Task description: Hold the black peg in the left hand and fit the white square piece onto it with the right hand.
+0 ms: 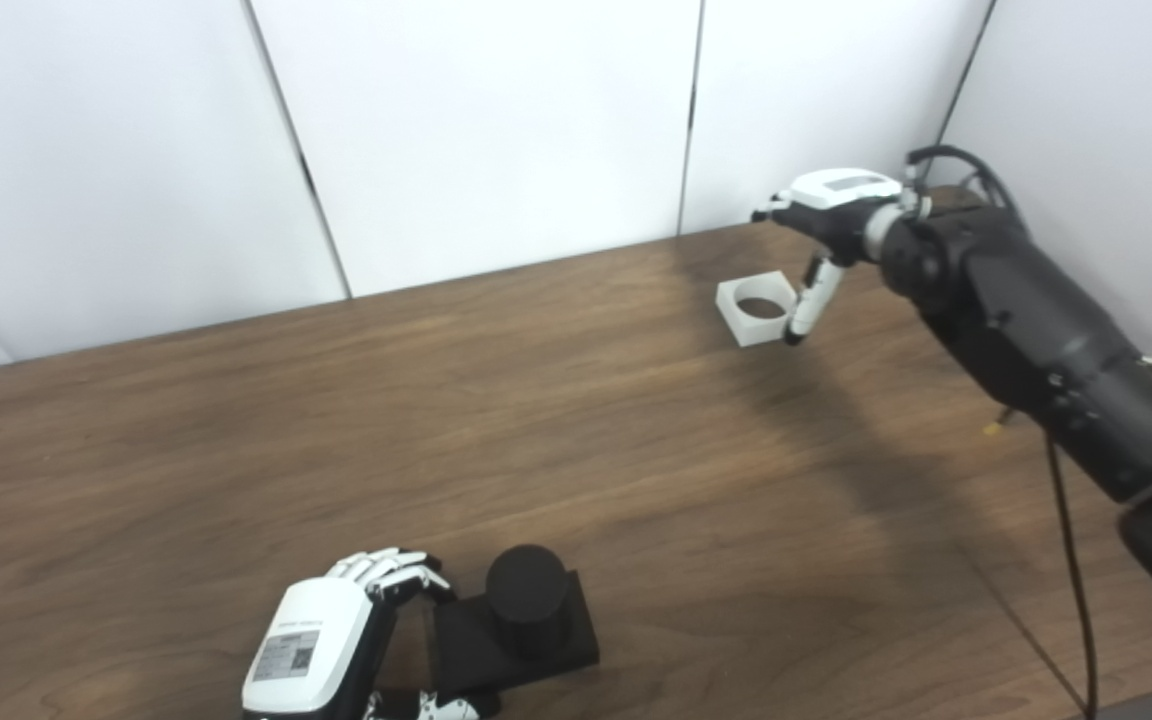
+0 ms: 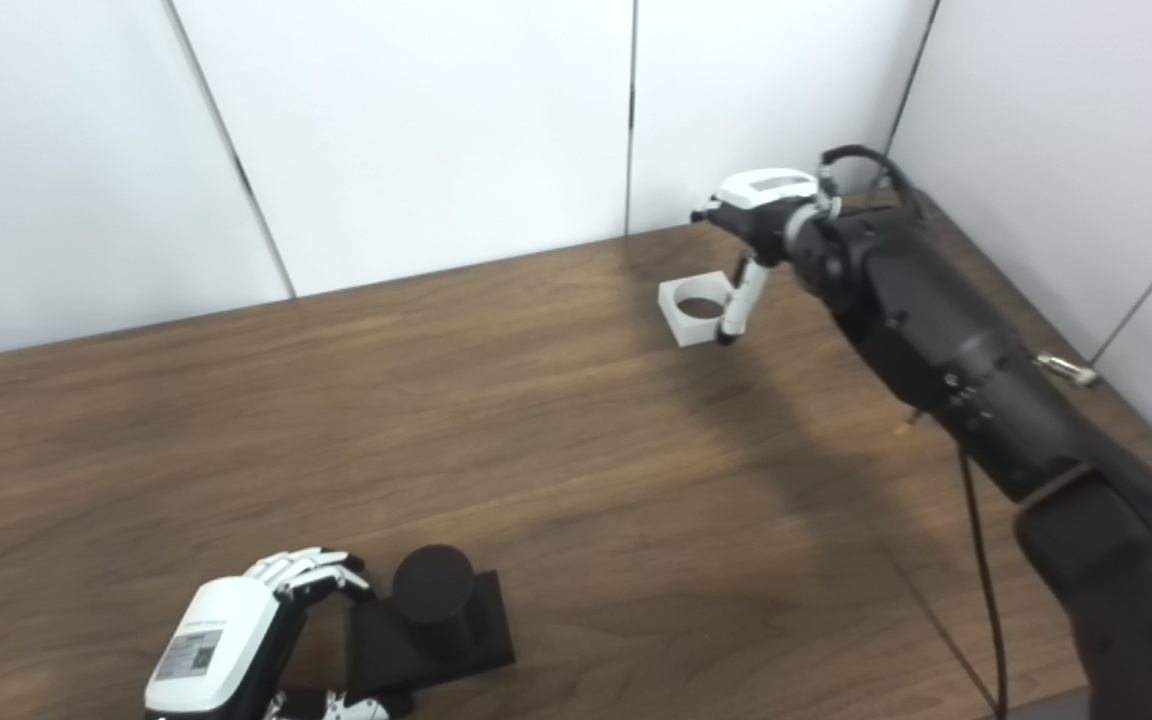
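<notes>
White square piece (image 1: 758, 309) with round hole, right hand (image 1: 829, 215) fingers spread beside it, left hand (image 1: 336, 640) fingers clasping black peg (image 1: 526, 598) base

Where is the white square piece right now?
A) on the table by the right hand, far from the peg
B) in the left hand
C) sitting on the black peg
A: the white square piece lies on the table beside the right hand, far from the black peg.
</notes>
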Robot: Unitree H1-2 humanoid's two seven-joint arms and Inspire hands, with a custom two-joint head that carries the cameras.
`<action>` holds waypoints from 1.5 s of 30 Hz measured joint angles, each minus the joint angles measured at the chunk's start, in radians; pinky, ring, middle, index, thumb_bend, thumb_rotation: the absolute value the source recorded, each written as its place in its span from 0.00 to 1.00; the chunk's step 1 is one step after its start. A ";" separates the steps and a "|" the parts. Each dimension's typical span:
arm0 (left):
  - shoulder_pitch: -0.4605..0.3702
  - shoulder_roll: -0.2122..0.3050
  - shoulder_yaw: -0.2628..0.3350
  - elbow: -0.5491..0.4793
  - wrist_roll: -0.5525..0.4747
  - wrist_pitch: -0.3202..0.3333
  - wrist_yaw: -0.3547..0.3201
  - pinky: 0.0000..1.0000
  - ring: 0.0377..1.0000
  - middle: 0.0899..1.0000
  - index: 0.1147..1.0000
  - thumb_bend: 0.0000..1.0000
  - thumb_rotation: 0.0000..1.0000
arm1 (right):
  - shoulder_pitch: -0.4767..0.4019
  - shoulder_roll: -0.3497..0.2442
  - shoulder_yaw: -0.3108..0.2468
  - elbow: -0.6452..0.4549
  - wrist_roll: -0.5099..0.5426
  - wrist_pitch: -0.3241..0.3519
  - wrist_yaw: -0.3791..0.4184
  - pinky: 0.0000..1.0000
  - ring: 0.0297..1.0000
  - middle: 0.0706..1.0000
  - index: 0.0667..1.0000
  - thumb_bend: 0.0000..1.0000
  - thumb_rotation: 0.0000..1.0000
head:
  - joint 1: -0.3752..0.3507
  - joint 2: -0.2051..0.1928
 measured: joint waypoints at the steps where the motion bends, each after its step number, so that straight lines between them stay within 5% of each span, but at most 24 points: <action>1: 0.000 0.000 0.000 0.000 0.000 0.000 0.000 0.83 0.81 0.74 0.42 0.52 0.05 | -0.003 0.010 0.000 0.011 0.000 0.003 -0.001 1.00 1.00 1.00 0.93 0.93 0.24 | 0.000 0.000; 19: 0.009 -0.004 0.001 -0.033 0.018 0.023 -0.034 0.82 0.80 0.74 0.42 0.52 0.05 | -0.032 0.096 0.050 0.128 -0.016 0.020 -0.008 1.00 1.00 0.98 0.92 0.91 0.25 | 0.012 0.015; 45: 0.012 -0.009 0.002 -0.055 0.024 0.042 -0.066 0.80 0.79 0.73 0.42 0.52 0.05 | 0.000 0.075 0.057 0.140 -0.032 0.038 -0.018 1.00 1.00 0.98 0.86 0.83 0.22 | 0.017 0.029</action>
